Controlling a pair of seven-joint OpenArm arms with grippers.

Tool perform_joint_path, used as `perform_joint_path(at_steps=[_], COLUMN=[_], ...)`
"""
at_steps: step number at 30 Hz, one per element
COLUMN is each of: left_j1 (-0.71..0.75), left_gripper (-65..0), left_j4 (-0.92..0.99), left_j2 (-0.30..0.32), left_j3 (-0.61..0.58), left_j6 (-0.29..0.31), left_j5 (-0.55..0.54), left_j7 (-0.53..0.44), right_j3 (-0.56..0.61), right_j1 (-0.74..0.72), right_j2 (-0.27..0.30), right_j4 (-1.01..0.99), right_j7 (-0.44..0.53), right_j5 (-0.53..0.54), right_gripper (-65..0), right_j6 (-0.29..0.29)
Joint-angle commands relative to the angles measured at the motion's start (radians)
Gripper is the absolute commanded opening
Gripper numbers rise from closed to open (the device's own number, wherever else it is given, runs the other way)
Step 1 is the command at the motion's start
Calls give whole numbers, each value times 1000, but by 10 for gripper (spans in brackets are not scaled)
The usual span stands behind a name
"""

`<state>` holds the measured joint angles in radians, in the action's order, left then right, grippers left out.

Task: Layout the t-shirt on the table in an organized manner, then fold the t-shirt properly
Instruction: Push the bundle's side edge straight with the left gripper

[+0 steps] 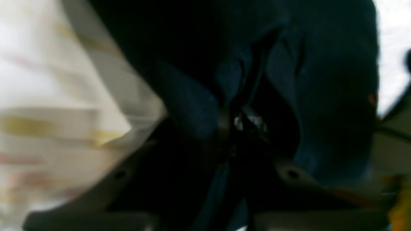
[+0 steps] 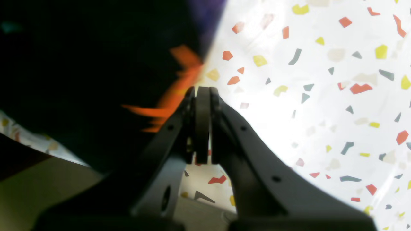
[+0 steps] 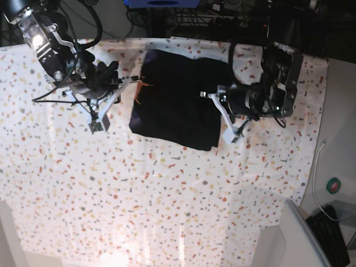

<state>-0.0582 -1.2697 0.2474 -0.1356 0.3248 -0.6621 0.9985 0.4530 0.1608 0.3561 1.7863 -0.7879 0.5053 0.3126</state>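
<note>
1. The t-shirt [image 3: 177,105] was a soft black cloth bundle, roughly folded into a rectangle with rumpled edges, held up over the far middle of the table [image 3: 167,200].
2. The table had a white cover speckled with little red, orange, yellow and grey chips, kinda terrazzo looking.
3. The left gripper [image 3: 207,95] sat at the shirt's edge; its wrist view was blurry but showed dark blue-black cloth [image 1: 321,96] bunched between the nearly shut jaws, so it looked pinched on the shirt.
4. The right gripper [image 2: 202,91] was at the shirt's opposite edge, jaws pressed fully together; couldn't tell if any cloth was caught.
5. Only the right wrist view showed the orange print [image 2: 179,83] streaking across the black fabric up close; the base view just gave a tiny orange fleck there.
6. Beyond the table from the shirt were dark cables and gear, mostly unreadable.
</note>
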Motion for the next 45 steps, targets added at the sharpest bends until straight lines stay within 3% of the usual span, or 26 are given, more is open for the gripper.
perform_joint_path(at_steps=[1,4,7,11,14,18,24,30,45], left_j1=[-47,-167,-308,-460,-496,-495,-484,-481,-483], left_gripper=[-650,-650,-650,-650,-650,-650,-650,-650,-650], left_j4=[-15,-14,-15,-23,-21,-14,-5,169,207], left_j2=[37,125,165,128,62,-15,-75,-151,-158], left_j3=[-57,-258,-488,-804,-933,-994,-1021,-961,-951], left_j6=[4,4,4,9,10,21,133,211,216], left_j5=[-12,-12,-5,141,296,496,655,678,669], left_j7=[-2,-2,-5,-8,-10,-103,-224,-231,-223], right_j3=[-35,-113,-179,-234,-244,-265,-271,-260,-262], right_j1=[-10,-7,-7,-7,-2,18,30,67,49], right_j2=[4,2,2,2,4,4,5,1,-1], right_j4=[16,16,16,16,14,13,-16,17,8], right_j7=[18,18,17,14,14,17,17,17,18], right_j5=[-6,-6,-6,-6,-6,-6,-6,-6,-6], right_gripper=[-650,-650,-650,-650,-650,-650,-650,-650,-650], right_j6=[-5,-5,-5,-5,-5,-5,-5,-5,-5])
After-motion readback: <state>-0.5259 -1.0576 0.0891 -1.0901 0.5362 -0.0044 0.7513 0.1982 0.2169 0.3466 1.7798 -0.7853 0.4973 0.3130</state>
